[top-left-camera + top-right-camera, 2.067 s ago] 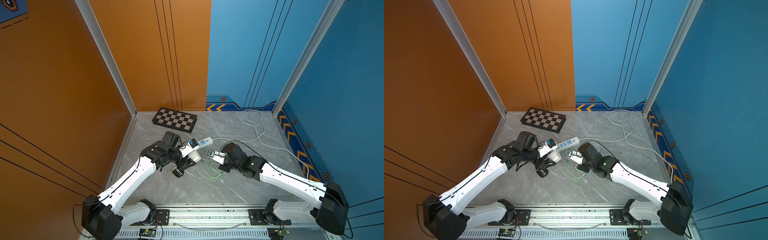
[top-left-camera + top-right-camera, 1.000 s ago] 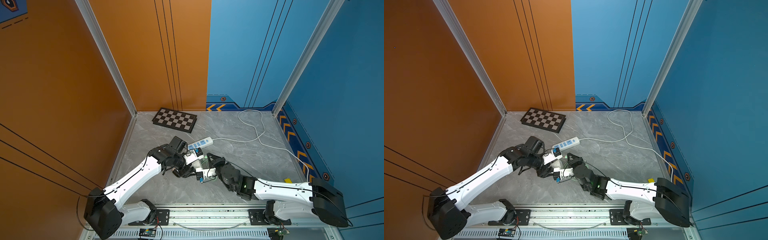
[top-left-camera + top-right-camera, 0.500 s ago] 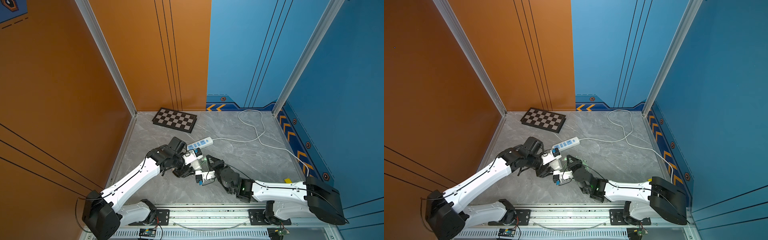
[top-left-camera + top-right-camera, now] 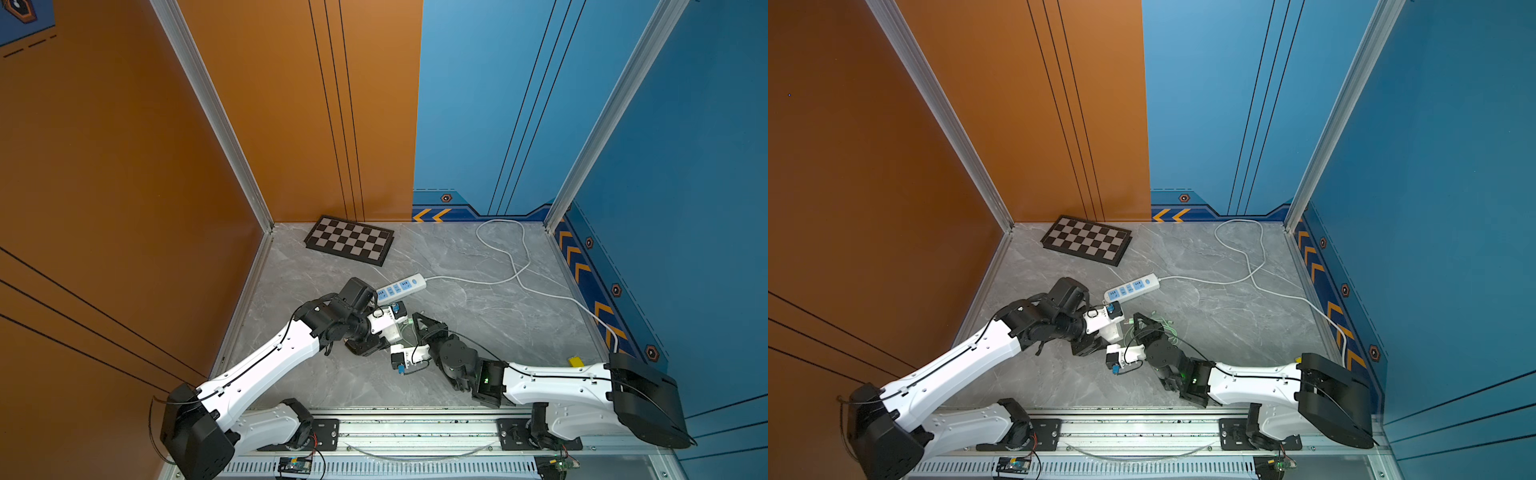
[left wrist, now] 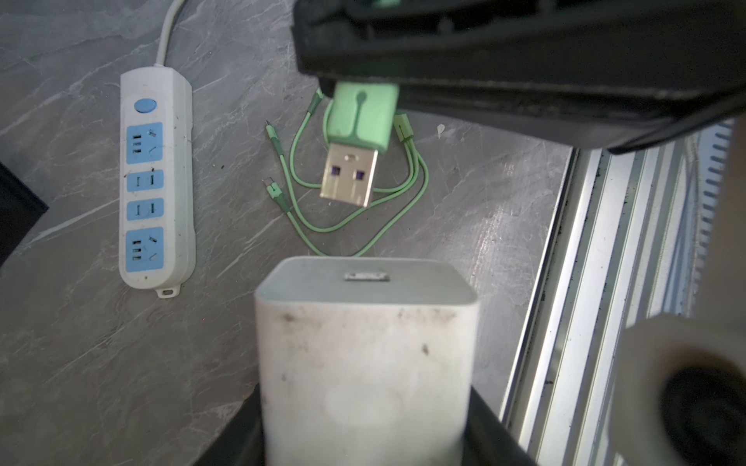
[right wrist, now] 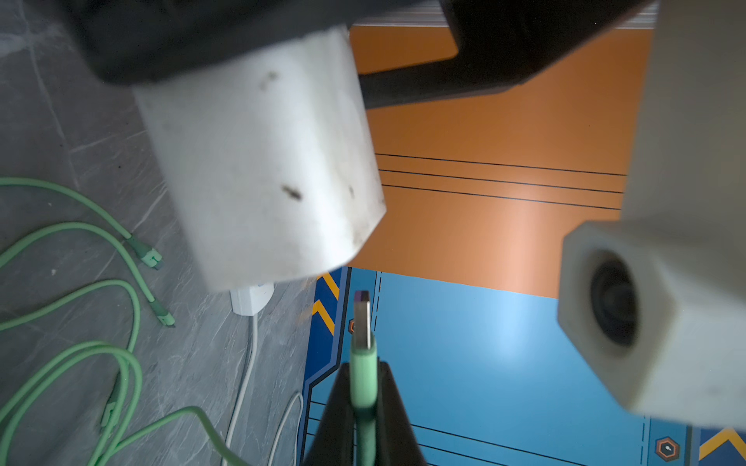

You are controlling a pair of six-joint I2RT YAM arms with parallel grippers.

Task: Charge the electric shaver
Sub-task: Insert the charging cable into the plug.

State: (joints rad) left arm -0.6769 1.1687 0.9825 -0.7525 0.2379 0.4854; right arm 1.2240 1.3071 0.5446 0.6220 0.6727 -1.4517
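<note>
L hand point(image 5: 363, 427) clamped on charger point(image 5: 363, 343), its base hidden | R hand point(image 6: 363, 375) pinching USB plug point(image 6: 362, 322) | shaver not discernible

Reaches the left arm point(image 4: 266, 365) forward and inward, low down. Clamps the charger point(image 5: 363, 343) by its sides in the left hand point(image 5: 363, 403), fingers point(image 5: 242, 439) partly spread. Lays the right arm point(image 4: 552, 378) almost flat, forearm angled in toward the left hand. Pinches the plug point(image 6: 362, 347) in the right hand point(image 6: 363, 387), fingers point(image 6: 335, 411) nearly together. Holds the two hands close, tip facing tip, seemingly without touching.
</note>
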